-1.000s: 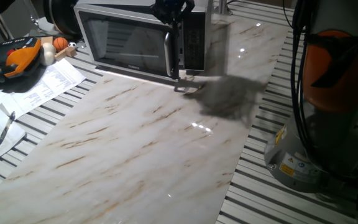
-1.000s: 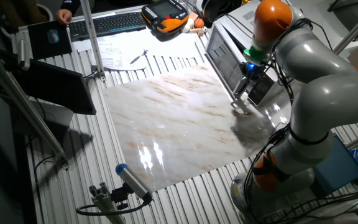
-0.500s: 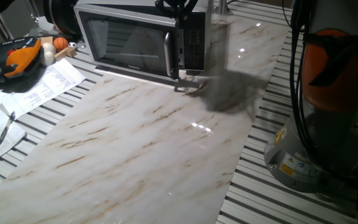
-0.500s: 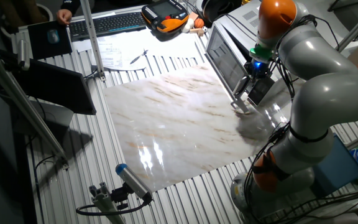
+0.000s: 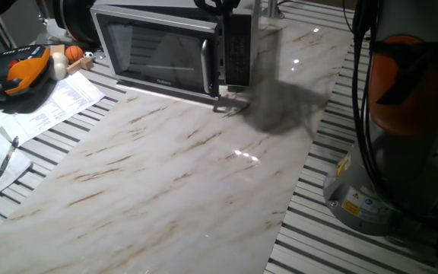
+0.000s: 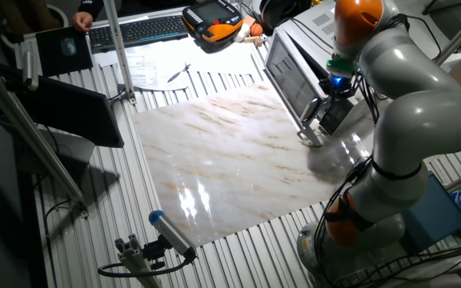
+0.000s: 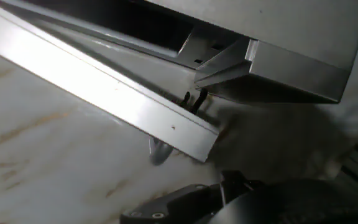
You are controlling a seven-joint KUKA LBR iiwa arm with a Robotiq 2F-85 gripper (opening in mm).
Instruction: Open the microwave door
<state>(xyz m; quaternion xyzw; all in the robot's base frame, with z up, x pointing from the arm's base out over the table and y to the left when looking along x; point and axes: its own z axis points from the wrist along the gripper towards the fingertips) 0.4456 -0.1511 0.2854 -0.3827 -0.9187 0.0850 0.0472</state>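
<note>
One microwave (image 5: 166, 47), one pen (image 5: 8, 155)

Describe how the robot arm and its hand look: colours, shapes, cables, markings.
The big grey robot arm has rounded, bulbous links with orange bands at the joints. Black cables run down beside its base, which carries a yellow warning sticker. Its dark hand is small and black, with a blue light just above it.

Microwave (image 5: 166, 42) silver and black; microwave door (image 5: 154, 49) silver frame, dark glass, silver handle. Tabletop (image 5: 173, 175) white marble, tan veining. Arm (image 6: 406, 88) grey with orange joints. Pendant (image 5: 21, 68) orange-black. Papers (image 5: 44, 106) white, printed.
</note>
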